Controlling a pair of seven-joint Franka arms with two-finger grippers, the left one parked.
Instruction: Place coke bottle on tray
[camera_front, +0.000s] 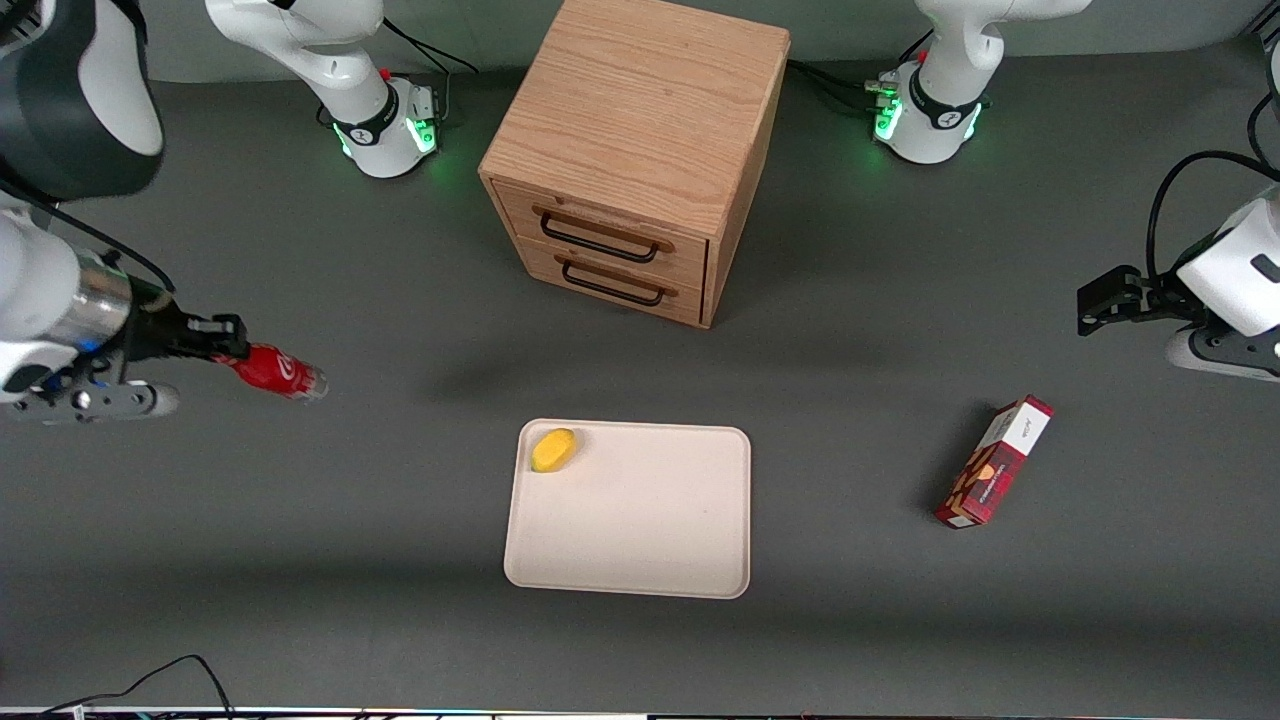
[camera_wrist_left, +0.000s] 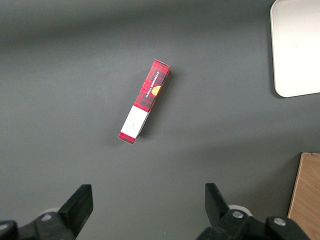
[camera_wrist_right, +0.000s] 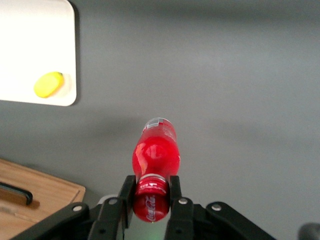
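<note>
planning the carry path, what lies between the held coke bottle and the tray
Nothing: the front view shows only bare grey table between the coke bottle, held in the gripper, and the tray. A yellow item sits on the tray's near corner.

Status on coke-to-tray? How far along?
Done: the gripper is shut on the coke bottle, near its cap end. In hand: bottle held at the working arm's end of the table, not over the tray. Left: carry it over and set it down; the tray holds only a yellow object.

Front view looks steeply down over the dark grey desk (camera_front: 300, 560); both wrist views look down closer, sharing the flat cream-beige tray (camera_front: 630, 560) (camera_wrist_left: 295, 60) (camera_wrist_right: 30, 50).
</note>
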